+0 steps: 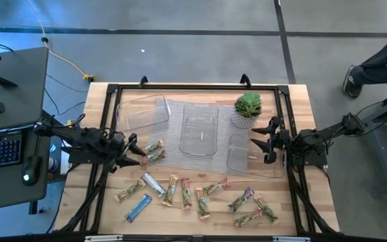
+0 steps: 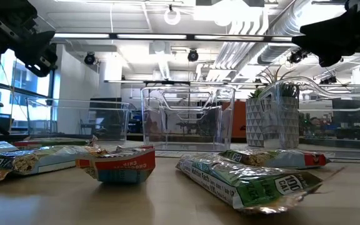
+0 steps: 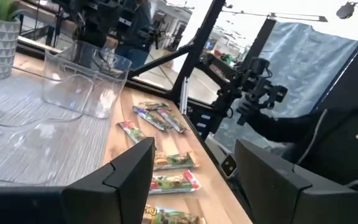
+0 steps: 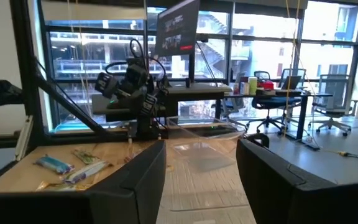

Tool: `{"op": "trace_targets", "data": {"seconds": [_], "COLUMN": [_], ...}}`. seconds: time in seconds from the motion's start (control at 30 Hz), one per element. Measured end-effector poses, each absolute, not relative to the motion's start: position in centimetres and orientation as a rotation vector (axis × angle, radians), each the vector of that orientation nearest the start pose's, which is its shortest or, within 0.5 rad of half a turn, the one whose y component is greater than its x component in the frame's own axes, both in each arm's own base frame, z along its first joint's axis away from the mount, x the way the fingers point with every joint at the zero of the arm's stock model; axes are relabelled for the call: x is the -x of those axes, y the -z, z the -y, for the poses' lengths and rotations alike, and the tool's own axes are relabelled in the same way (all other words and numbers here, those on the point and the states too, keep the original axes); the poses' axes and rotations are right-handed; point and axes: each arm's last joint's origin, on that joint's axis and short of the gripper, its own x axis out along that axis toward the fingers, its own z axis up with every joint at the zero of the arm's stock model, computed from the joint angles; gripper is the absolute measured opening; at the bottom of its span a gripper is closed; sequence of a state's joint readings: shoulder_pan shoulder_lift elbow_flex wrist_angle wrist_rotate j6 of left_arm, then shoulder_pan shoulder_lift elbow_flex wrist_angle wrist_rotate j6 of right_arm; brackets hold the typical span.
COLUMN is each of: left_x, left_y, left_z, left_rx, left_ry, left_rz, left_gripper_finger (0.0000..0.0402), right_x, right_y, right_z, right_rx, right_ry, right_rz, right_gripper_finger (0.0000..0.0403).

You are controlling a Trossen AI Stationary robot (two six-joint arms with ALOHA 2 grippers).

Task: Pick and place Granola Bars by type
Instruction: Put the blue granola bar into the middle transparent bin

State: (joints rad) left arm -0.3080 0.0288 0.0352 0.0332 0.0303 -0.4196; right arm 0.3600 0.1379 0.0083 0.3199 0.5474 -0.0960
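Both grippers, left gripper (image 1: 132,152) and right gripper (image 1: 266,142), open and empty; granola bars (image 1: 200,199) on bench (image 1: 314,134) look light, crinkly, slippery; I'd pinch across a bar's middle.

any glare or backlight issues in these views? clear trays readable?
High view: even light, clear trays faint against the mat. Low view: ceiling lights glare, nearest granola bar soft. Right wrist view: bright windows backlight the left gripper. Left wrist view: blown-out background.
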Motion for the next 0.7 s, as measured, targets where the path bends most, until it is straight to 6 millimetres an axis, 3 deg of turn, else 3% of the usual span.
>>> {"op": "trace_targets", "data": {"seconds": [0.33, 0.7], "left_x": [-9.28, -9.33], "left_y": [-17.29, -17.32], "left_z": [2.98, 2.77], "left_rx": [0.449, 0.482], "left_ry": [0.312, 0.238], "left_rz": [-0.069, -0.054], "left_gripper_finger": [0.0218, 0.0218], "right_x": [-9.88, -9.88], "right_y": [-18.58, -18.51], "right_z": [-2.11, -2.05], "right_rx": [-0.112, -0.056], "right_ry": [0.185, 0.212], "right_rz": [0.180, 0.167], "right_gripper_finger": [0.0181, 0.0181]}}
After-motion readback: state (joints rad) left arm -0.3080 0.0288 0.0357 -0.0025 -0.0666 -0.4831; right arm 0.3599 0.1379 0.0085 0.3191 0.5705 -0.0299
